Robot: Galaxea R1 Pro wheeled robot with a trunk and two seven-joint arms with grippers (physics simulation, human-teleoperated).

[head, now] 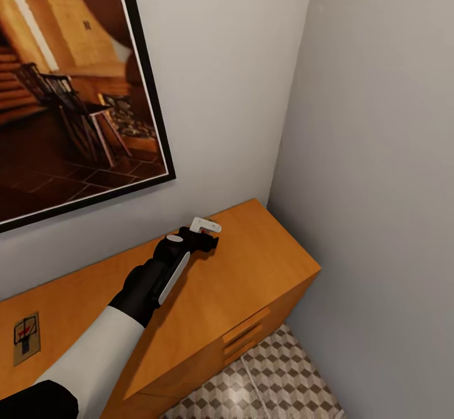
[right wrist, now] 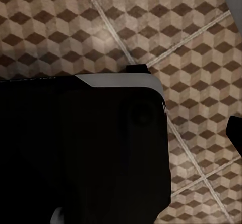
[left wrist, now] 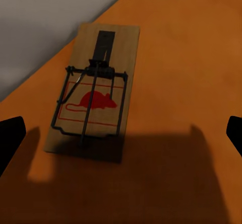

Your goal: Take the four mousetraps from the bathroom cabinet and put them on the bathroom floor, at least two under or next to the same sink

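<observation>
The left hand (head: 211, 235) hovered spread over a mousetrap (left wrist: 93, 90) lying flat on the cabinet (head: 252, 268) top near the wall, long axis running away between the fingers. Pickup seemed under way: next, lower and close across its width. Another mousetrap (head: 26, 337) lay farther left

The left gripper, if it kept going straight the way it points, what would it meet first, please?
Most likely the mousetrap lying flat on the cabinet top, between the open jaws of the left gripper; depth is unclear.
</observation>
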